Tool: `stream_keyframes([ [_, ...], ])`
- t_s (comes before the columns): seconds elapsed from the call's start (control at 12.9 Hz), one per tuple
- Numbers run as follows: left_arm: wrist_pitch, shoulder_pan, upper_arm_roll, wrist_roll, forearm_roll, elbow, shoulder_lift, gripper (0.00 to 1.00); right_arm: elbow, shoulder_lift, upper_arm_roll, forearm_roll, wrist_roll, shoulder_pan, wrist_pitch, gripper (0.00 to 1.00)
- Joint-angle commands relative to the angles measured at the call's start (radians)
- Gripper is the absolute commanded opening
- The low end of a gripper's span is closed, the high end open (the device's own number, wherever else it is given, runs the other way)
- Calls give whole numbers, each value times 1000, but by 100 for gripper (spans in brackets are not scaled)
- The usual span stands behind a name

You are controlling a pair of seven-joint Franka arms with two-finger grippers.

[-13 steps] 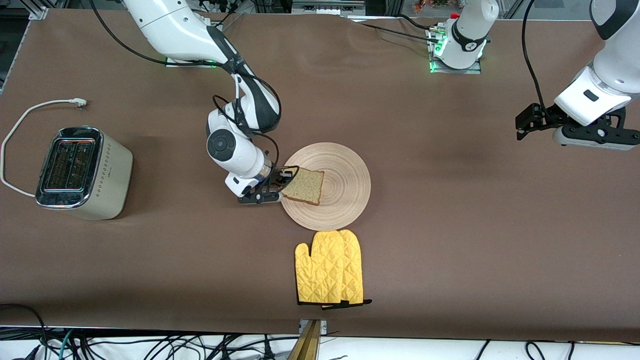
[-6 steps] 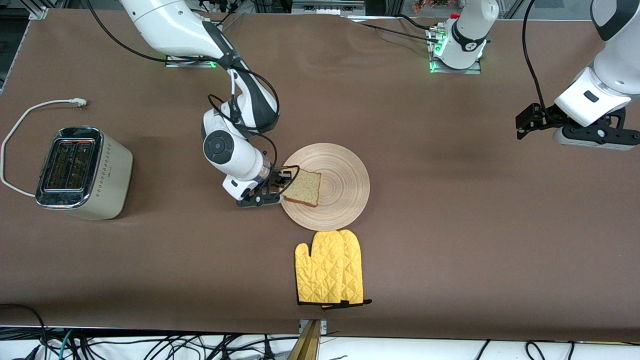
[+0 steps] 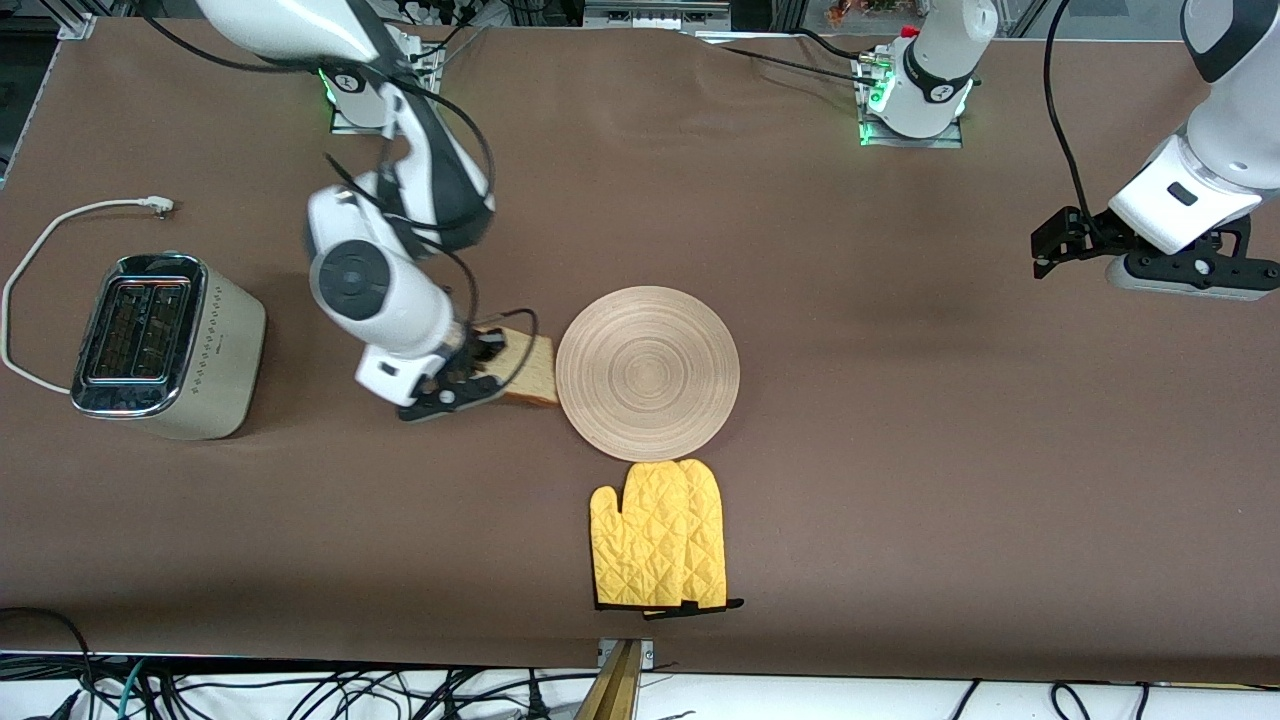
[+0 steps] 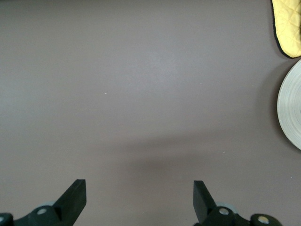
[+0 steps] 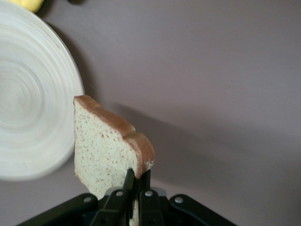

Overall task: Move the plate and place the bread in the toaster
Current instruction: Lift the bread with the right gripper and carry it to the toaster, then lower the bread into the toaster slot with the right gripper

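Clamped on one edge of the bread (image 3: 528, 367), right gripper (image 3: 462, 385) holds the slice upright over bare table between the plate (image 3: 648, 372) and the toaster (image 3: 165, 345). I keep the left gripper (image 3: 1052, 246) waiting, fingers spread and empty, over its own end of the table. My worry is the thin pinch near the crust: the soft slice could tear, sag or swing, then catch on a slot's rim. I can read no brand or writing anywhere.
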Motion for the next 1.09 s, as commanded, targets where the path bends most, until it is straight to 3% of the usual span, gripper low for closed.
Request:
stream_keyframes([
  [0.0, -22, -4, 2, -10, 24, 29, 12, 100, 66, -69, -104, -67, -158, -1, -212, 0],
  [0.16, -22, -4, 2, -12, 24, 29, 12, 100, 129, -67, -189, -170, -276, -1, -330, 0],
  [0.39, -22, -4, 2, -12, 24, 29, 12, 100, 132, -69, -311, -354, -382, -1, -349, 0],
  [0.54, -23, -4, 2, -12, 23, 29, 12, 100, 132, -57, -399, -420, -422, -1, -334, 0],
  [0.7, -23, -4, 2, -12, 23, 29, 12, 100, 131, -48, -419, -519, -416, -4, -317, 0],
  [1.01, -34, -4, 2, -12, 23, 29, 12, 100, 131, -6, -439, -621, -298, -26, -298, 0],
])
